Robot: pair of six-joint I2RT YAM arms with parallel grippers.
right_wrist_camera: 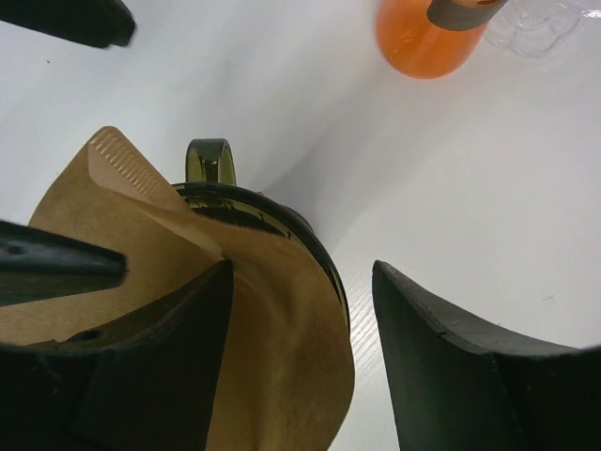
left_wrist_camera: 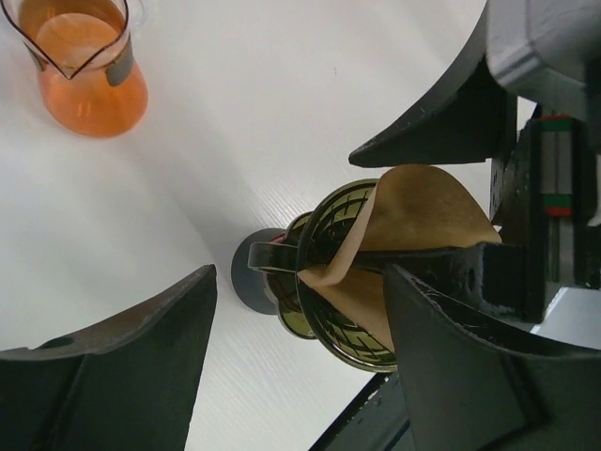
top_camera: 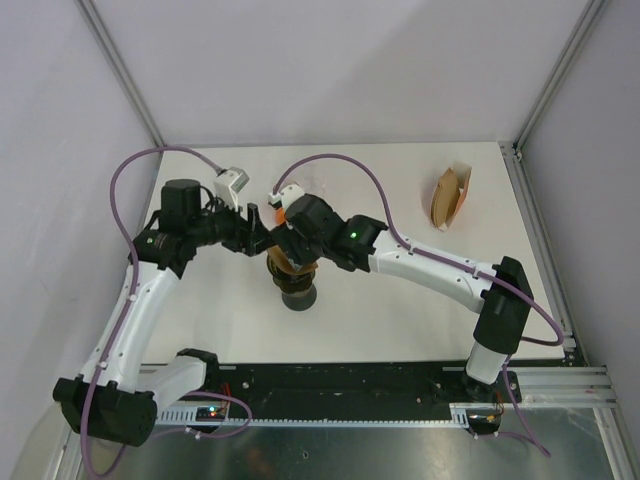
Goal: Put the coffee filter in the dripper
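Observation:
The dark green glass dripper (top_camera: 292, 272) stands on a dark base near the table's middle. A brown paper coffee filter (right_wrist_camera: 282, 329) sits in its cone, one flap standing above the rim; it also shows in the left wrist view (left_wrist_camera: 423, 211). My right gripper (right_wrist_camera: 300, 272) is open, with one finger inside the filter and the other outside the dripper's rim (right_wrist_camera: 315, 246). My left gripper (left_wrist_camera: 299, 282) is open and straddles the dripper (left_wrist_camera: 329, 221) from the other side, one finger reaching over the filter. Both grippers meet above the dripper in the top view: left (top_camera: 257, 232), right (top_camera: 291, 248).
A glass beaker of orange liquid (left_wrist_camera: 89, 70) stands just behind the dripper and also shows in the right wrist view (right_wrist_camera: 432, 38). A white holder with spare brown filters (top_camera: 450, 195) stands at the back right. White walls enclose the table.

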